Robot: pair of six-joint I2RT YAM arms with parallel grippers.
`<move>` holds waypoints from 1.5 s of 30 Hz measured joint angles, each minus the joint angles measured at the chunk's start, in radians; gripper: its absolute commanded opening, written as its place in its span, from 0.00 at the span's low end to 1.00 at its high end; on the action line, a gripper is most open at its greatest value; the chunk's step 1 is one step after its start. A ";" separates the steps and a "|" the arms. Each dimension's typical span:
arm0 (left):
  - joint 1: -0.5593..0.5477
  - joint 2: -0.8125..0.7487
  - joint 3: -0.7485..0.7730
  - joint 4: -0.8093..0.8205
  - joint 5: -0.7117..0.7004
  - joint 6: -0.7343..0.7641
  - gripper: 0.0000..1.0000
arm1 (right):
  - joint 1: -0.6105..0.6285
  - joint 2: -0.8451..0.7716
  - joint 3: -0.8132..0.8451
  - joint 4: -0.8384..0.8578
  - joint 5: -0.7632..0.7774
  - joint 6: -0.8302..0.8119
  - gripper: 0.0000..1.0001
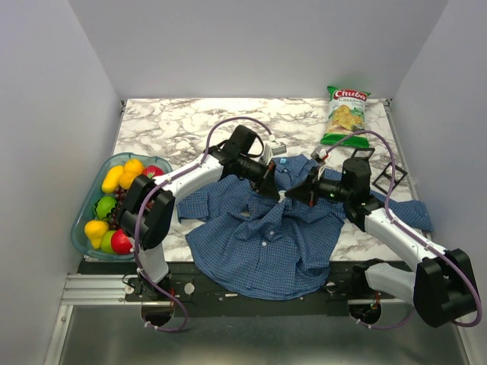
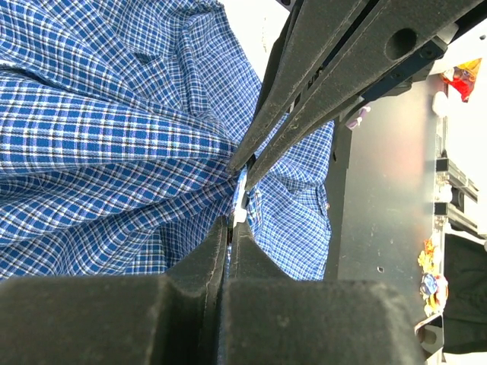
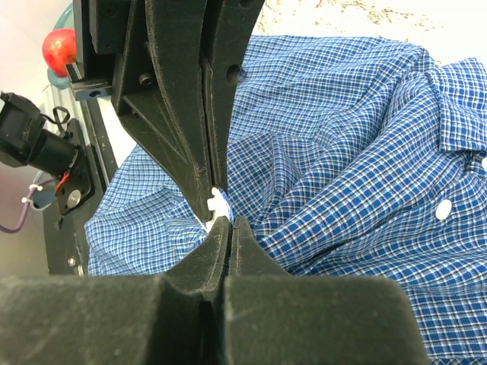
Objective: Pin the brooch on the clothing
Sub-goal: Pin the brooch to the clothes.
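Observation:
The clothing (image 1: 266, 243), a blue checked shirt, lies rumpled on the marble table, its collar toward the back. My two grippers meet tip to tip over its chest. The left gripper (image 1: 268, 185) (image 2: 230, 222) is shut, and a small white piece with a blue edge, the brooch (image 2: 240, 204) (image 3: 218, 204), pokes out at its tips. The right gripper (image 1: 289, 194) (image 3: 229, 222) is shut too, with folds of cloth drawn up to its tips just below the brooch. Most of the brooch is hidden by the fingers. White shirt buttons (image 3: 442, 210) show in front of the grippers, slightly to the left.
A blue bowl (image 1: 85, 220) of plastic fruit stands at the table's left edge. A green chips bag (image 1: 346, 114) lies at the back right, with a black wire frame (image 1: 392, 176) in front of it. A small grey object (image 1: 277, 148) sits behind the collar.

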 measured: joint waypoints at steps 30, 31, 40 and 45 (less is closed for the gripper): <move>0.022 0.000 -0.014 0.063 0.086 -0.061 0.00 | -0.001 -0.058 -0.031 0.003 -0.023 0.025 0.45; 0.023 0.000 -0.014 0.063 0.087 -0.063 0.00 | -0.001 -0.057 -0.031 0.003 -0.023 0.025 0.44; 0.024 0.000 -0.014 0.069 0.087 -0.078 0.00 | -0.001 -0.031 -0.031 0.003 -0.023 0.025 0.42; 0.024 0.001 -0.014 0.074 0.087 -0.084 0.00 | -0.001 -0.019 -0.030 0.003 -0.023 0.023 0.41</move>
